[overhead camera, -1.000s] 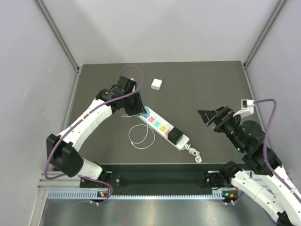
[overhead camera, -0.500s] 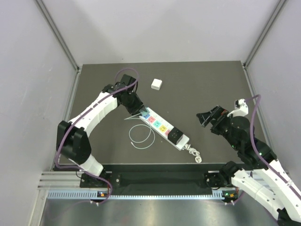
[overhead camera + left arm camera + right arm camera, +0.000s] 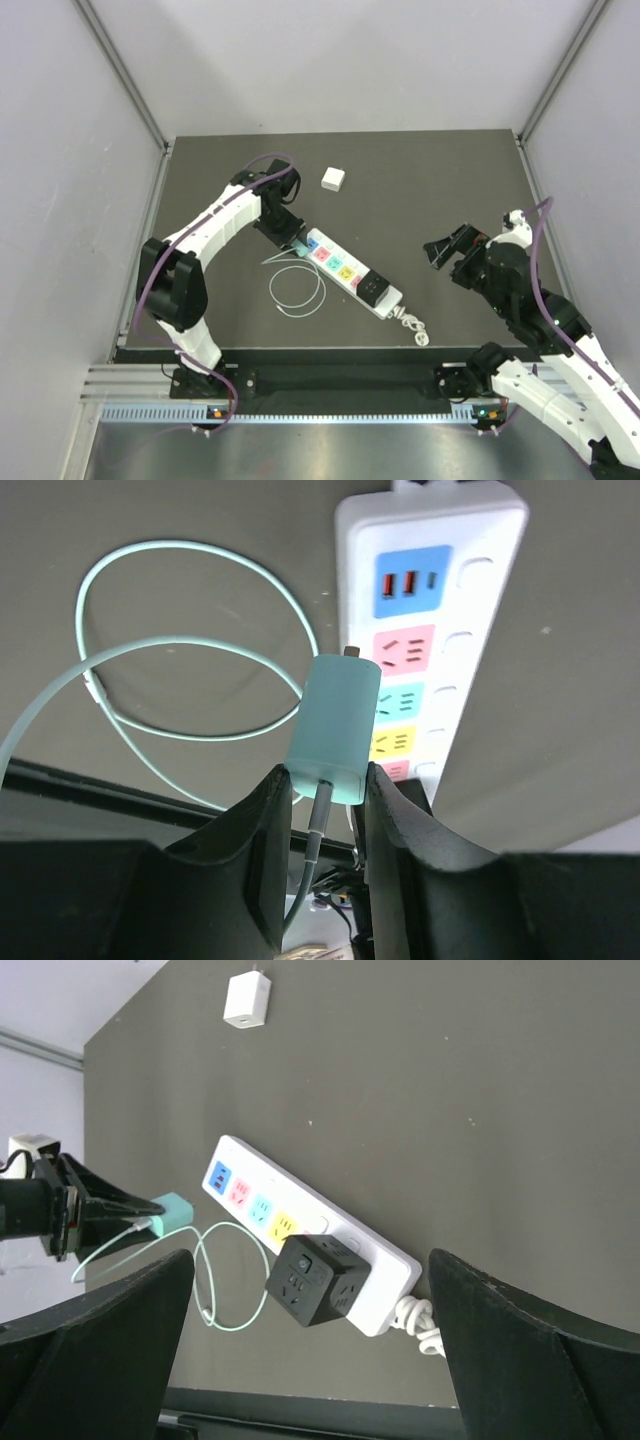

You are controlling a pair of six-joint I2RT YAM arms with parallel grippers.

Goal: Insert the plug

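Your left tool [image 3: 325, 780] grips the teal plug [image 3: 335, 720].
It hangs over the power strip [image 3: 480, 610]; your right tool [image 3: 441, 250] gapes wide, well apart.

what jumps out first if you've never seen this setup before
The left hand is shut on a teal plug, held just off the end of a white power strip with coloured sockets that lies diagonally in the middle; the plug's teal cable loops beside the strip. A black cube adapter sits in the strip's other end. The right hand hangs open off to the right, and a small white charger lies alone farther back.
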